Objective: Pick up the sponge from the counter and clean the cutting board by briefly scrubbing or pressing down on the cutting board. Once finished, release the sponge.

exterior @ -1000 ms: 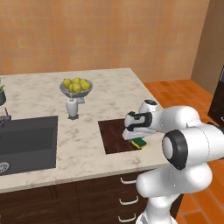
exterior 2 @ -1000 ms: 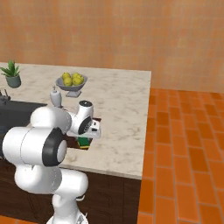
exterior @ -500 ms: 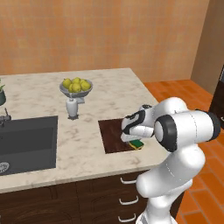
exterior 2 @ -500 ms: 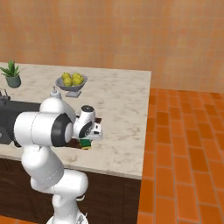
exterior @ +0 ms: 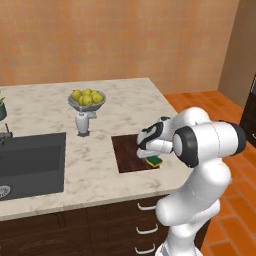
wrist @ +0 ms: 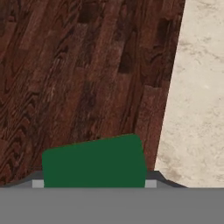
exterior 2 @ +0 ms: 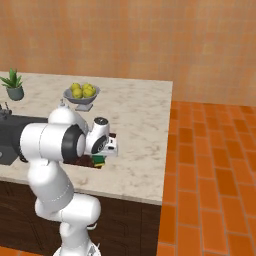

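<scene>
We see the gripper point(wrist: 94, 183) pinching the sponge point(wrist: 94, 162), which lies on the cutting board point(wrist: 78, 74) near its edge; bare counter point(wrist: 197, 100) lies at three o'clock in the hand view.

I see the counter point(exterior: 125, 100) in beige marble with faint grey veining, over dark brown cabinet fronts point(exterior: 100, 227) with white handles point(exterior: 148, 229). Near its front right corner the cutting board point(exterior: 126, 152) is dark brown wood grain with streaks of reddish and near-black, clearest in my hand view. The sponge point(exterior: 154, 161) on it is yellow with a dark green top. Toward the counter's left edge the sink basin point(exterior: 30, 162) is dark grey. I see yellow lemons point(exterior: 86, 96) in a grey bowl point(exterior: 87, 104) on a grey stand. The plant point(exterior 2: 12, 79) is green in a grey-blue pot. The wall point(exterior: 125, 40) is mottled tan-orange, and the floor point(exterior 2: 210, 175) has orange tiles.
</scene>
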